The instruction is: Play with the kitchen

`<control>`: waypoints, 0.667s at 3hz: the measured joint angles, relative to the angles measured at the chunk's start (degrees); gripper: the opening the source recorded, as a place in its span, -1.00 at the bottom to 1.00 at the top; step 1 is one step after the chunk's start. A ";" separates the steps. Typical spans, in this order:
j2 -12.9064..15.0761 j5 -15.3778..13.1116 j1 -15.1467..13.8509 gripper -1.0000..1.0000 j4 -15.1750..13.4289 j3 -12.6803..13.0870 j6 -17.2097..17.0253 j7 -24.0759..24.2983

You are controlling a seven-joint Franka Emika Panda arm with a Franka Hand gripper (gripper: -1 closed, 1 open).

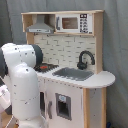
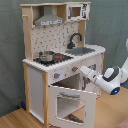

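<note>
The toy kitchen (image 1: 75, 85) of white and light wood has a grey hood (image 1: 41, 26), a black faucet (image 1: 84, 59) and a sink (image 1: 75, 74). In the second exterior view, the kitchen (image 2: 37, 85) carries a small pot (image 2: 47, 56) on its stovetop. Its windowed oven door (image 2: 72, 102) hangs open, swung outward sideways. My gripper (image 2: 77, 69) reaches in from the second exterior view's right, its tip at the knob panel (image 2: 60, 75) just above the open door. In the first exterior view, my white arm (image 1: 22, 85) hides the gripper and the oven.
A toy microwave (image 1: 72, 22) sits on the top shelf. A grey curtain (image 2: 10, 50) hangs behind the kitchen, which stands on a wooden floor (image 2: 20, 120). My arm's elbow (image 2: 111, 80) is right of the open door.
</note>
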 joint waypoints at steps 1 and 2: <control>0.00 -3.93 -0.01 1.00 0.21 -3.08 3.07 1.47; 0.00 -7.80 -0.01 1.00 0.43 -4.93 6.67 3.18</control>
